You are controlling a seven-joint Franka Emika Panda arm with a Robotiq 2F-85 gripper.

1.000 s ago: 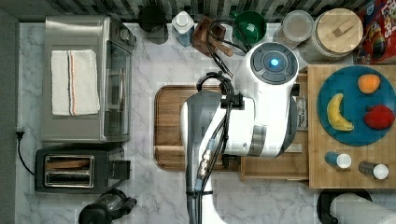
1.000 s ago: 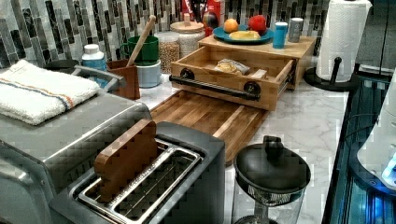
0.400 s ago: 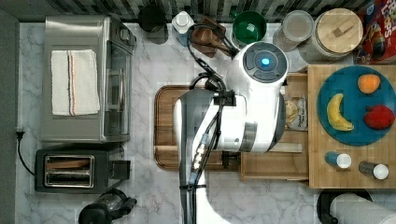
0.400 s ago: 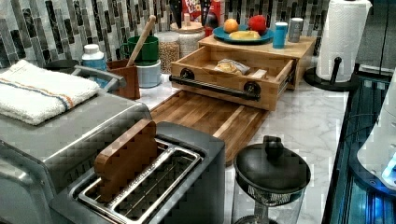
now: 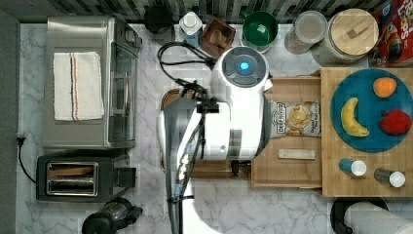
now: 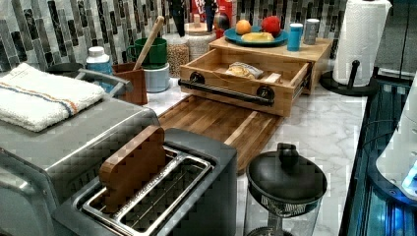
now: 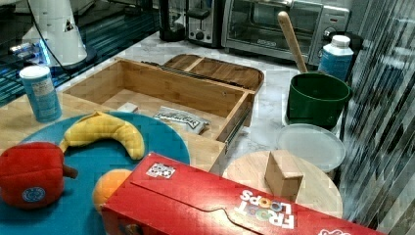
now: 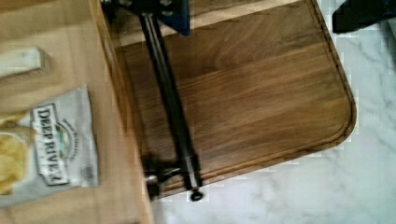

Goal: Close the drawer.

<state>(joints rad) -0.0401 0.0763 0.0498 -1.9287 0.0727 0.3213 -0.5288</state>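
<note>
drawer (image 6: 246,81): pulled out over the cutting board (image 6: 221,123), chip bag (image 5: 292,118) inside
claw: open

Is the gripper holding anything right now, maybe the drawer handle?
No. In the wrist view the black handle bar of the open drawer runs beneath the camera, but the jaws are open.

Drawer (image 6: 231,91): light bamboo, shallow, raised walls, black bar handle (image 8: 170,100) across the front. Stands pulled out from under the light-wood top, front edge over the dark cutting board. Inside: chip bag (image 5: 295,118) and small pale wood block (image 5: 296,154) on the floor.
</note>
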